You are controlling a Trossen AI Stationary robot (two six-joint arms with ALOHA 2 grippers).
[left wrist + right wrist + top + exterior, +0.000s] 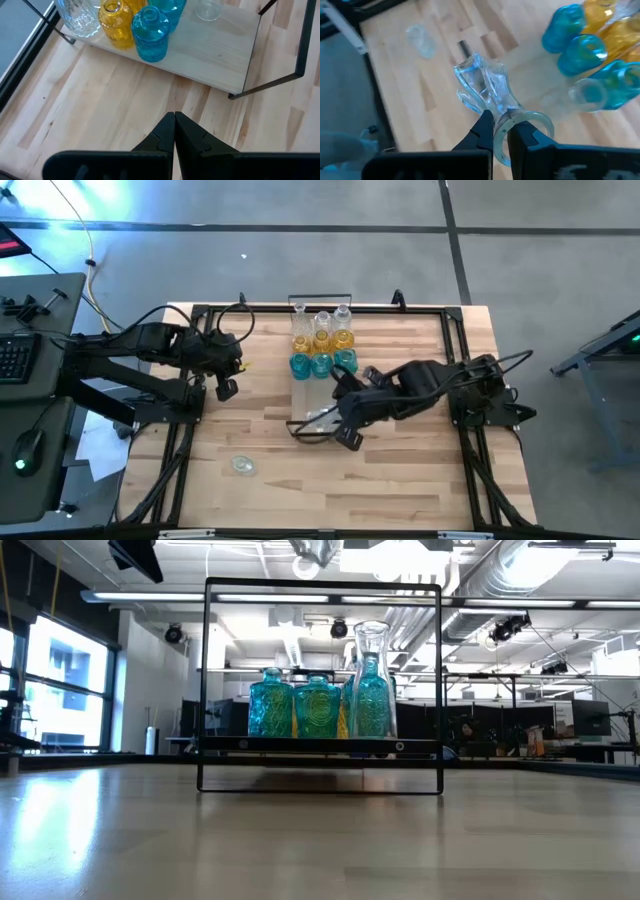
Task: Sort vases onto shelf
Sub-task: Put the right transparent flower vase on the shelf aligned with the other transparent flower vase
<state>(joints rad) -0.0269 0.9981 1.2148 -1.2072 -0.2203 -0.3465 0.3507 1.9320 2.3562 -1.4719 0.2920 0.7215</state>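
Shelf [312, 418]: narrow light-wood board with thin black frame ends, lying across the middle of the table [400, 480], running from the far edge toward the centre.

Vases on the shelf, far end: three teal-blue vases [321, 364] in a row toward the table's centre; three amber-yellow vases [321, 340] directly behind them; clear vases [322, 317] behind those, by the far edge. All upright and packed close together. In the low view one taller clear vase stands in front of the right-hand teal one.

Clear vase [487, 92]: held off the upright, its neck clamped between the right gripper's fingers, its body pointing out over the tabletop near the shelf's bare near end.

Small clear vase [241, 465]: apart from the rest, on the table toward the near left corner.

Right gripper [501, 131]: over the middle of the table, at the shelf's near end, fingers closed on the clear vase's neck, just beside the teal row.

Left gripper [174, 131]: fingers pressed together, holding nothing, over the left part of the table, beside the shelf, well apart from the vases.
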